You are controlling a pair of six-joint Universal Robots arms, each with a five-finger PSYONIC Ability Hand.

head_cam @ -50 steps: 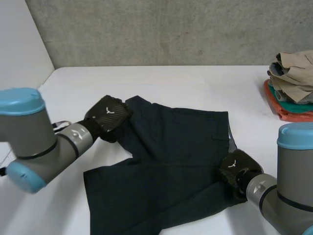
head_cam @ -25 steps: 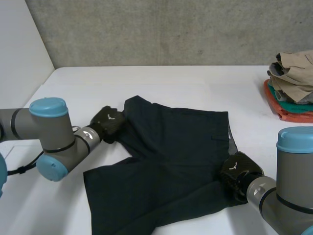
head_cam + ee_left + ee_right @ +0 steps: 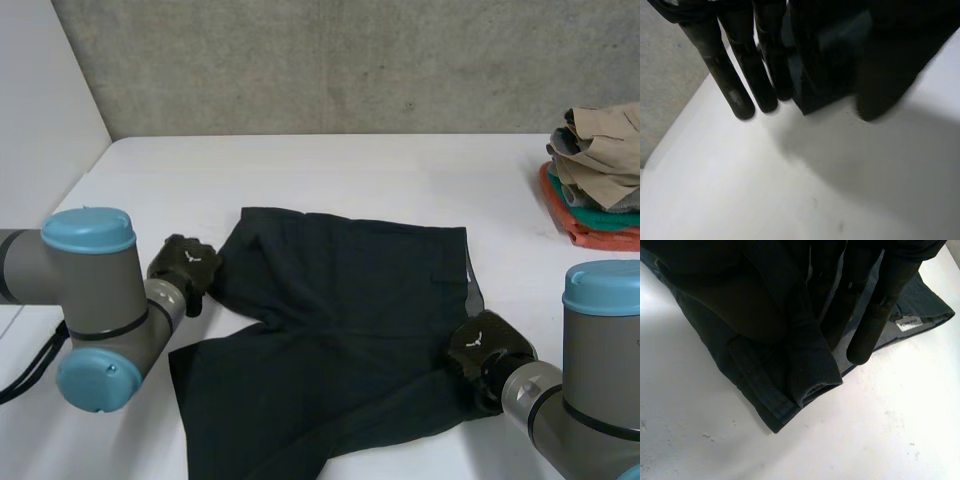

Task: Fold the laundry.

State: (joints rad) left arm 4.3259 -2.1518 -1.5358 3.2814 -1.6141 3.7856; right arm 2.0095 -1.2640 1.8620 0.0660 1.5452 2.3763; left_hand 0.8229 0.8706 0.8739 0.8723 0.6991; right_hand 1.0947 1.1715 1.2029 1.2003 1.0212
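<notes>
Dark navy shorts (image 3: 345,320) lie spread on white table (image 3: 330,170). Your left hand (image 3: 186,268) pinches leg hem corner. Your right hand (image 3: 484,348) grips bunched waistband corner. Opposite holds probably meant to tension cloth flat before first fold. Clothes pile (image 3: 598,170) sits well apart.

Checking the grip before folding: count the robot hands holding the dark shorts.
2. The left hand pinches the shorts at the far leg's outer edge; the right hand clutches the near end of the waistband.
</notes>
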